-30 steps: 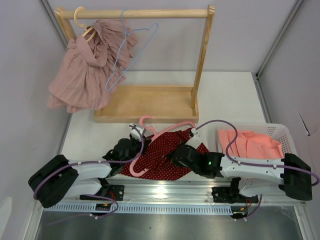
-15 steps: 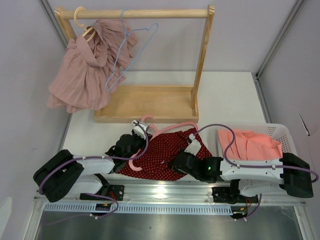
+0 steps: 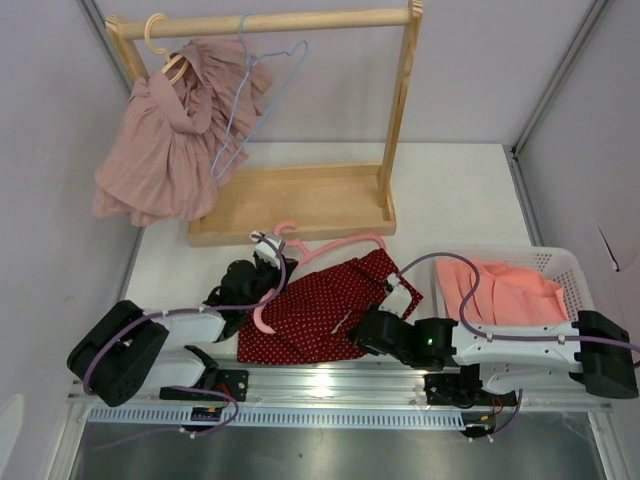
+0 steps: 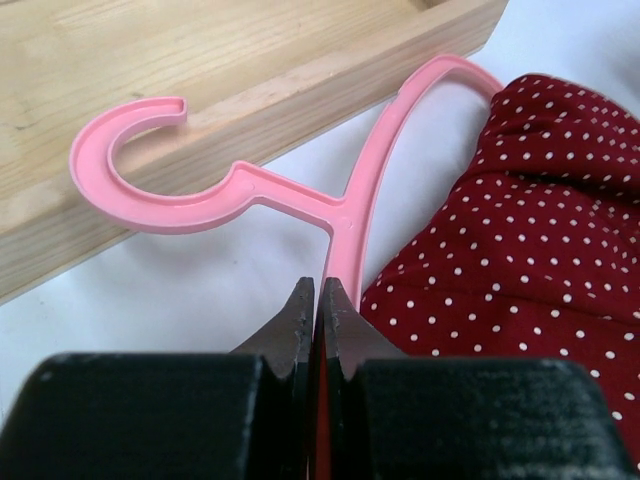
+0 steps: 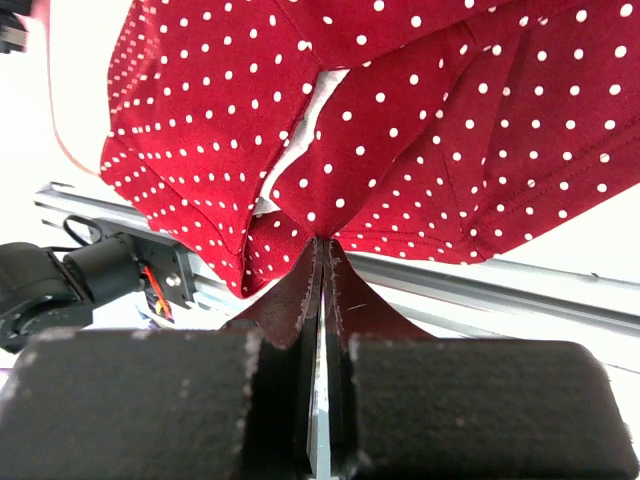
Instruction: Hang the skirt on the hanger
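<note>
A red skirt with white dots [image 3: 325,310] lies on the table near the front edge; it also shows in the left wrist view [image 4: 520,250] and the right wrist view [image 5: 380,130]. A pink hanger [image 3: 300,250] lies along its far side, its hook toward the wooden base [image 4: 130,165]. My left gripper [image 3: 262,280] is shut on the hanger's arm [image 4: 318,285]. My right gripper [image 3: 362,325] is shut on the skirt's near edge [image 5: 322,240], pinching the cloth into folds.
A wooden rack [image 3: 300,200] stands at the back with a dusty-pink garment [image 3: 165,140] and a blue wire hanger [image 3: 250,95] on its rail. A white basket [image 3: 560,270] holding an orange cloth [image 3: 505,290] is at the right. A metal rail [image 3: 330,375] runs along the front.
My left gripper has drawn the pink hanger back. My right gripper has pulled the skirt's edge toward the front, and the skirt now lies more spread out.
</note>
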{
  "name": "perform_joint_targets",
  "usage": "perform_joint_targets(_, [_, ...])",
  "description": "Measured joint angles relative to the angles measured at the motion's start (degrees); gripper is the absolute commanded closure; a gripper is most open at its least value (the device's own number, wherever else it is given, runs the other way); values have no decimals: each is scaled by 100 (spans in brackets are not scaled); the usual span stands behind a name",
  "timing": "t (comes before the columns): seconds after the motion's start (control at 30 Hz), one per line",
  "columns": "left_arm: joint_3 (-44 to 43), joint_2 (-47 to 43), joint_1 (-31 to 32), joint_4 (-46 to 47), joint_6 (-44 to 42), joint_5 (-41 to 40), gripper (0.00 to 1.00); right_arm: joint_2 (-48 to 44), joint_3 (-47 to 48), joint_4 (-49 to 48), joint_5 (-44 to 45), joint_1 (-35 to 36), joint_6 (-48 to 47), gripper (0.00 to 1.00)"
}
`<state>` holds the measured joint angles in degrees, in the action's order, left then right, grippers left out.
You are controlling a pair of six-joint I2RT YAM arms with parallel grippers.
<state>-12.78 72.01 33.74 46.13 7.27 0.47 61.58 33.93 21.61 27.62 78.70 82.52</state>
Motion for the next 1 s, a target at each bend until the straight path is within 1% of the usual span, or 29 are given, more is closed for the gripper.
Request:
perform_joint_targets(0.27, [120,-17,-55,476,94,345,100,382,-11,-55,-151,11,-33,100])
perform_joint_targets(0.5, [251,-173,-79,804,184,538,100,791,83,-160,-328,-24,-262,100])
perform_joint_targets(0.57, [260,-262,-83,883,199,601,99,879,136,-216,-380,-44,-332,100])
perform_joint_targets(0.6, [260,-297,-83,922,229,621,96,925,162,-247,-413,-52,-380,100])
perform_joint_targets(0.77, [260,-389,-83,1119,374,682,93,1217,411,-323,-605,-44,-680,100])
perform_joint_targets(0.9, [258,-459,-87,1182,450,680,100,1394,691,-343,-638,79,-837,100])
perform_joint_targets(1.0, [168,-640,-101,1134,474,675,100,1394,704,-350,-730,146,-892,100])
